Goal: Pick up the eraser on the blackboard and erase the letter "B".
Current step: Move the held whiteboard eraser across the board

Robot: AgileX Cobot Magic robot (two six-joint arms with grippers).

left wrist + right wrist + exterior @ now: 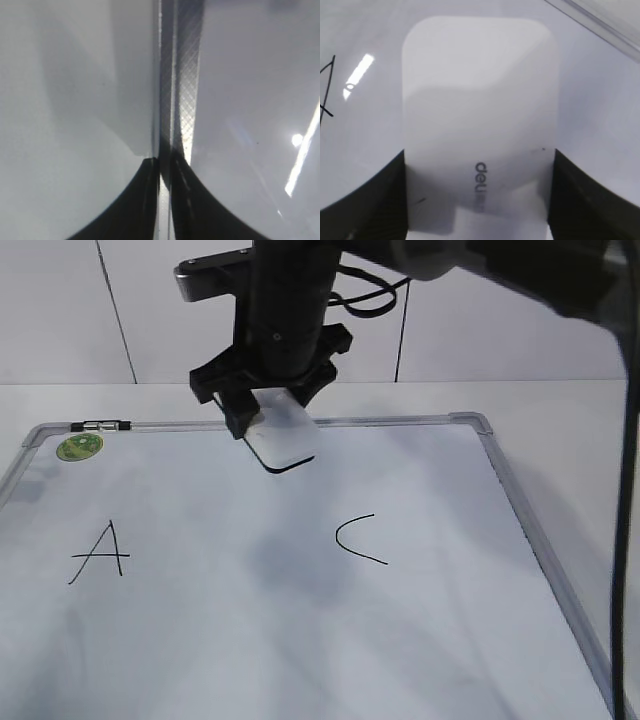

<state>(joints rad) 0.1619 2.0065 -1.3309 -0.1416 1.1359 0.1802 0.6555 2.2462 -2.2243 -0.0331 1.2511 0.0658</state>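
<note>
Right gripper [268, 420] hanging over far middle of blackboard [520, 510], jaws clamped on eraser [283, 440] by its long sides. Eraser tilted, lifted off board, dark felt edge showing underneath. In right wrist view, eraser [480, 125] fills frame, grey print on top. Left gripper [165, 165] jaws pretty much pinched together, nothing between them. Black "A" [100, 552] on left, "C" [358, 538] on right, faint smudge in gap between them, no "B" visible. Green sticker [79, 447] at far left corner.

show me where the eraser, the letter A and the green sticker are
eraser [287, 436], exterior view, its white top below the gripper.
letter A [100, 551], exterior view, on its crossbar.
green sticker [79, 447], exterior view, its centre.
</note>
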